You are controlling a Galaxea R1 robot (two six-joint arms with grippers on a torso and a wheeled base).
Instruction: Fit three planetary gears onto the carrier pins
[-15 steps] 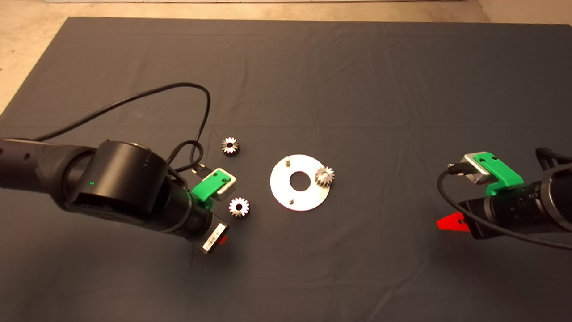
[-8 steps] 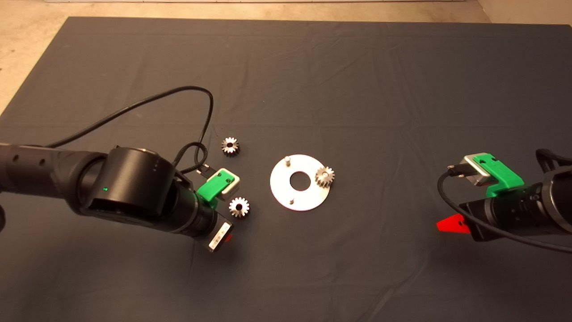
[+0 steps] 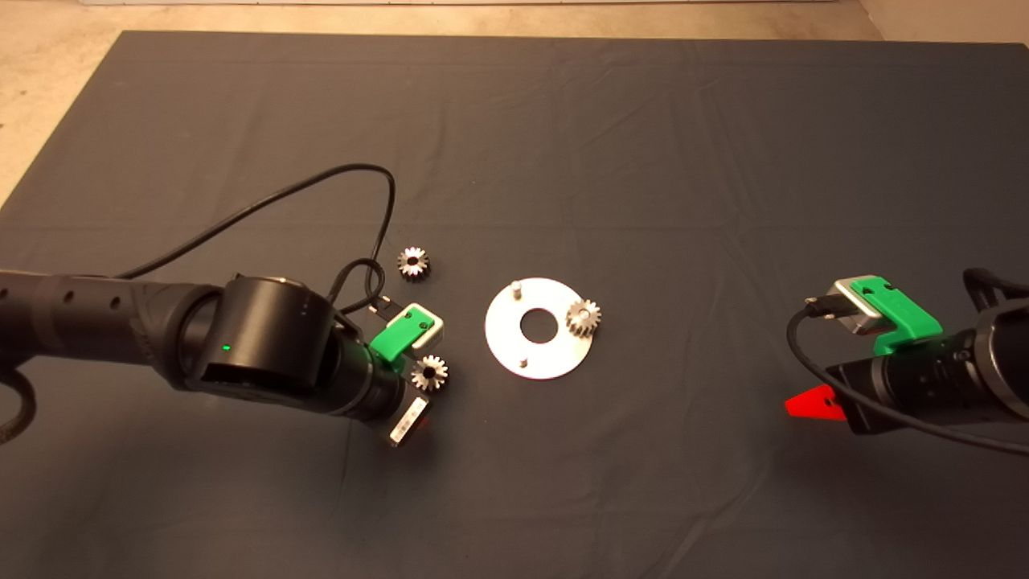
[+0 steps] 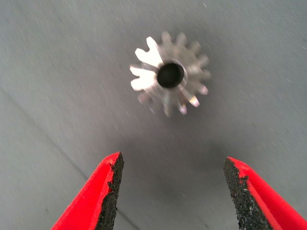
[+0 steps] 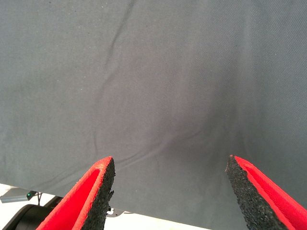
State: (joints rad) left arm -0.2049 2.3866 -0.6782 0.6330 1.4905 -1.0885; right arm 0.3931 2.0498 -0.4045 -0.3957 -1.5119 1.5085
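Gear two was the step in hand: our left gripper (image 4: 170, 191), jaws wide and empty, hung over a loose gear (image 3: 430, 372) beside the disc (image 3: 540, 354). One gear (image 3: 584, 318) sat pinned. Next we needed a straddling descent. Right gripper (image 5: 169, 189) waited, open.

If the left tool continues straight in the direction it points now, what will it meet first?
Most likely the bare mat just short of the loose gear, which lies beyond the open left tool's path, centred between its fingers. Depth is unclear.
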